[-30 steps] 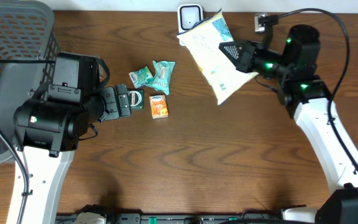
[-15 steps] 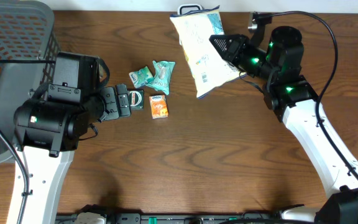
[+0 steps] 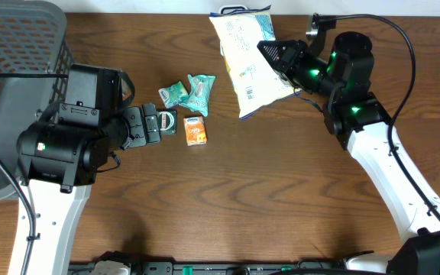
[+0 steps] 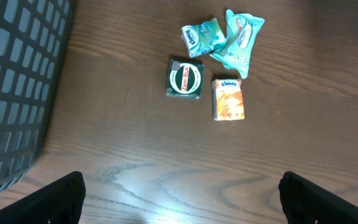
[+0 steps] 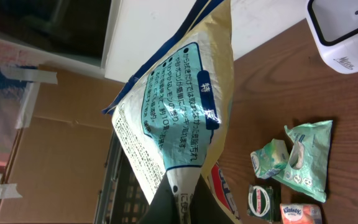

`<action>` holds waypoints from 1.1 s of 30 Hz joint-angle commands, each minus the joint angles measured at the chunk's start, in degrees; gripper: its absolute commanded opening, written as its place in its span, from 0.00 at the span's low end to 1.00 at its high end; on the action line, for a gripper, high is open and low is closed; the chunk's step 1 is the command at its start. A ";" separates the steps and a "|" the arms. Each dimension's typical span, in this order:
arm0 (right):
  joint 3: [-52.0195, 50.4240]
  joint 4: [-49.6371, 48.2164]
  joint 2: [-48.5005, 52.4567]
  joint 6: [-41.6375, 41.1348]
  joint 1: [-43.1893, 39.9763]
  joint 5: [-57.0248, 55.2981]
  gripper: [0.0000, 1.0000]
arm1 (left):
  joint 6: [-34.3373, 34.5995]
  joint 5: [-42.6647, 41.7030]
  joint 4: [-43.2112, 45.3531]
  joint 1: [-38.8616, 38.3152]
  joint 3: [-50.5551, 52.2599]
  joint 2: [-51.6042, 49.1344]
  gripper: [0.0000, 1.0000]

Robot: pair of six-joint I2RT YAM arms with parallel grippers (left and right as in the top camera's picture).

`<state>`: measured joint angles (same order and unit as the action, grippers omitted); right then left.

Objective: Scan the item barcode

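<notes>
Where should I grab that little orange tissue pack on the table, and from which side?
Take the orange tissue pack across its two long sides, coming straight down from above. It lies flat, face up. One short end almost meets a teal packet, while both long sides look free, though the gap toward the green tin is narrow.

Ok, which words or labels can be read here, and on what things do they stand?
"Zam-Buk": on the green tin.
"Kleenex": on the orange pack.
Japanese print: on the yellow bag.
The logo on the white scanner and the print on the teal packets: too small or blurred to read.
</notes>
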<state>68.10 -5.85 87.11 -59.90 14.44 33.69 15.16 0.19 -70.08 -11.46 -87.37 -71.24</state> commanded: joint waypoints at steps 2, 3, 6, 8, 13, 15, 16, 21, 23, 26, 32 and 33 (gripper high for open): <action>0.48 -0.59 -0.63 -0.11 0.24 0.96 0.01 | -0.11 0.52 -0.02 -0.09 -0.61 0.09 0.98; 0.48 -0.59 -0.63 0.17 0.24 0.96 0.01 | -0.11 0.52 -0.02 -0.09 -0.61 0.09 0.98; 0.46 -0.37 -0.63 0.42 0.24 0.96 0.01 | -0.11 0.52 -0.02 -0.09 -0.61 0.09 0.98; 0.46 -0.39 -0.63 0.42 0.24 0.98 0.01 | -0.11 0.52 -0.02 -0.09 -0.61 0.09 0.98; 0.46 -0.39 -0.63 0.39 0.22 1.01 0.01 | -0.11 0.52 -0.02 -0.09 -0.61 0.09 0.98; 0.46 -0.42 -0.63 0.39 0.22 1.05 0.01 | -0.11 0.52 -0.02 -0.09 -0.61 0.09 0.98; 0.46 -0.44 -0.63 0.39 0.17 1.20 0.01 | -0.11 0.52 -0.02 -0.09 -0.61 0.09 0.98; 0.46 -0.61 -0.63 0.35 0.17 1.18 0.01 | -0.11 0.52 -0.02 -0.09 -0.61 0.09 0.97; 0.46 -0.81 -0.63 0.35 0.17 1.18 0.01 | -0.11 0.52 -0.02 -0.09 -0.61 0.09 0.98; 0.46 -0.81 -0.63 0.37 0.13 1.33 0.01 | -0.11 0.52 -0.02 -0.09 -0.61 0.09 0.98; 0.46 -0.81 -0.63 0.35 -0.13 2.08 0.01 | -0.11 0.52 -0.02 -0.09 -0.61 0.09 0.98; 0.46 -0.81 -0.63 0.35 -0.13 2.32 0.01 | -0.13 0.52 -0.02 -0.09 -0.61 0.09 0.98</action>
<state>68.10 -6.07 87.11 -59.86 14.44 34.52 15.16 0.19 -70.08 -11.46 -87.37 -71.24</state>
